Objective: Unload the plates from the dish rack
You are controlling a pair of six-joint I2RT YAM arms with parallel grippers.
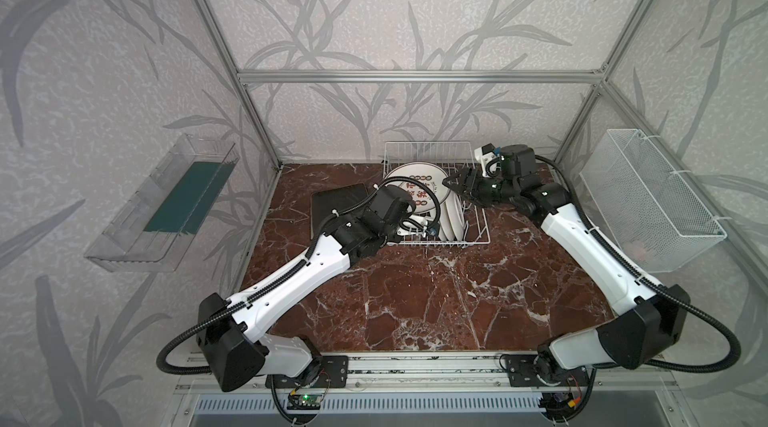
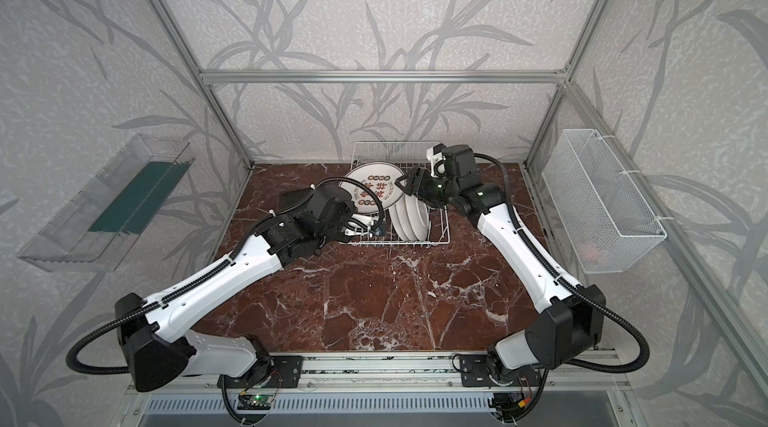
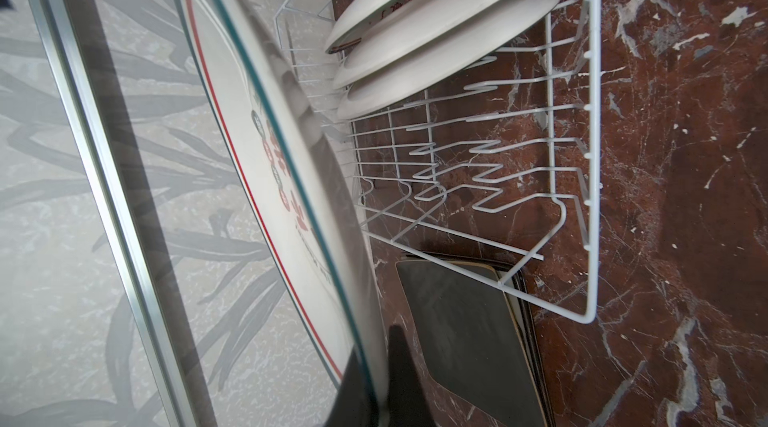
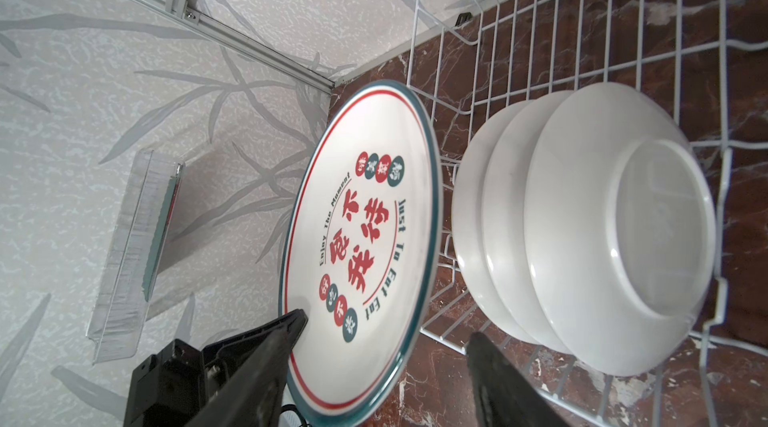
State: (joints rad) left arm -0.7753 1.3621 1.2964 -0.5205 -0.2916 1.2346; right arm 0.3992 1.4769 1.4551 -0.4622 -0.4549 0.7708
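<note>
While left hand [image 3: 376, 356] pinches rim, round glossy plate [image 4: 365, 229] tilted.

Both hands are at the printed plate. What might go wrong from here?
The left hand pinches the printed plate only by its rim, so it may slip or twist as the open right hand closes astride the far edge. It hangs beside three white plates in the dish rack; a swing could knock them.

At back of brown marble table [image 1: 415, 300], white wire dish rack [image 1: 453, 243]; inside at right, three round white plates [image 1: 454, 217]; left of it, stacked black square plates [image 1: 336, 204].
</note>
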